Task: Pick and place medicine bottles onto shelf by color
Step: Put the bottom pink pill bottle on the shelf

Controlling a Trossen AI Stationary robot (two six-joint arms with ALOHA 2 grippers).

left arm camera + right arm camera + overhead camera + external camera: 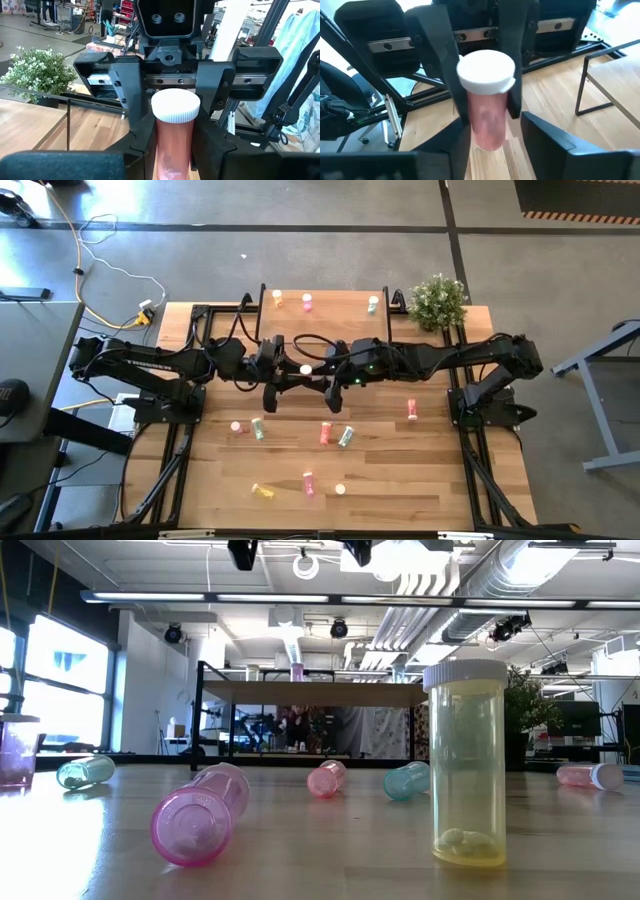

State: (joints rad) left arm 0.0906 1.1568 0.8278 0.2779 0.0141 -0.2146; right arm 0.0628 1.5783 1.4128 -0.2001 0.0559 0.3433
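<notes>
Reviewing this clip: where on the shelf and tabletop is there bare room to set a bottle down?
The shelf is bare between the pink bottle and the pale green bottle. The tabletop is bare right of the white cap and beside the yellow bottle. The centre is crowded: left gripper and right gripper meet at a handover bottle.

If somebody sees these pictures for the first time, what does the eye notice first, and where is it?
The eye goes to the table's middle, where the left gripper and the right gripper meet around one pink bottle with a white cap, held up between them. In the low view, a tall yellow bottle stands upright close to the camera, with a pink one lying beside it. Three bottles stand on the shelf at the far edge.
</notes>
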